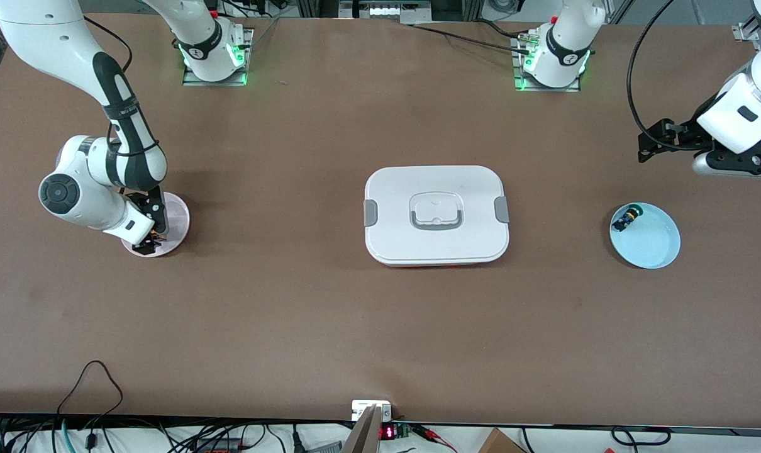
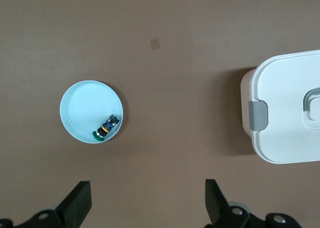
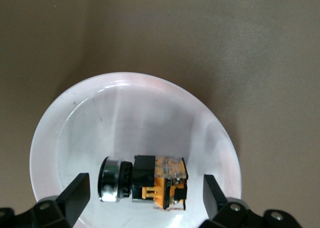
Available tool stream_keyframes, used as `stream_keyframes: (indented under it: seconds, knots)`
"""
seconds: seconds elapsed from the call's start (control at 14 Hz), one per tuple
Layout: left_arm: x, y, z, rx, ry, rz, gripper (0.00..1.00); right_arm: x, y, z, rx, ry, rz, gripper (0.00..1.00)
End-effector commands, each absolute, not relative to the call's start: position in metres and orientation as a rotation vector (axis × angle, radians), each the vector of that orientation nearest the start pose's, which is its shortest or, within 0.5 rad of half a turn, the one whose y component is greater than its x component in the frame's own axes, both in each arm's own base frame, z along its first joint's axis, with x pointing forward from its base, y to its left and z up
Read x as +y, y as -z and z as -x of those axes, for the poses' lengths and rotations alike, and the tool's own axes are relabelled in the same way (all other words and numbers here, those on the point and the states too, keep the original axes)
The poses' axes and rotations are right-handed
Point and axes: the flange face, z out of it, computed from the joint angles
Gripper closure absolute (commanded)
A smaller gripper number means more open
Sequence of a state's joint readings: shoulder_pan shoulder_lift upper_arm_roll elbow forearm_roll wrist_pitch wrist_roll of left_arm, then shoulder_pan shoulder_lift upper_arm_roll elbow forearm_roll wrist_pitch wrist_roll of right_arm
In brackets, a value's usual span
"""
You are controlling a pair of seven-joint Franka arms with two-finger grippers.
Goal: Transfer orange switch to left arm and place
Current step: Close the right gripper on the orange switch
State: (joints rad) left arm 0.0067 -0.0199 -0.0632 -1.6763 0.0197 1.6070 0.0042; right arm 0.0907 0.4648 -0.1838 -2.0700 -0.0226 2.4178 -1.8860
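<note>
The orange switch (image 3: 159, 184) lies on its side on a pink plate (image 3: 125, 112) toward the right arm's end of the table. Its dark cap points at one finger. My right gripper (image 3: 145, 189) is low over that plate (image 1: 177, 217), open, with one finger on each side of the switch and a gap at both. In the front view the right gripper (image 1: 149, 241) hides most of the switch. The white box (image 1: 437, 214) sits at the table's middle. My left gripper (image 1: 652, 145) is open and empty, up in the air toward the left arm's end.
A light blue plate (image 1: 656, 242) holds a small black piece with blue, yellow and green parts (image 1: 626, 218), and both show in the left wrist view (image 2: 82, 110) (image 2: 106, 128). The box's clipped end (image 2: 287, 112) is also there. Cables lie along the table edge nearest the camera.
</note>
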Motion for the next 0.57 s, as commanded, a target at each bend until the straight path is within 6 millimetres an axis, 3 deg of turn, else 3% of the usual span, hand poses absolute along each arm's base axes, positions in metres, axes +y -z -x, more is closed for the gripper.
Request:
stream_keyframes:
  seconds: [0.0,0.5]
  knots:
    - [-0.031,-0.5955,-0.5434,0.093,-0.074,3.1,0.0,-0.0529,-0.2031,-0.5699,2.522,0.181,-1.934,0.0]
    - [-0.0302,-0.5962,-0.5436,0.09,-0.072,3.101,0.0,-0.0547,-0.1962,-0.5658,2.491,0.135,-2.014,0.0]
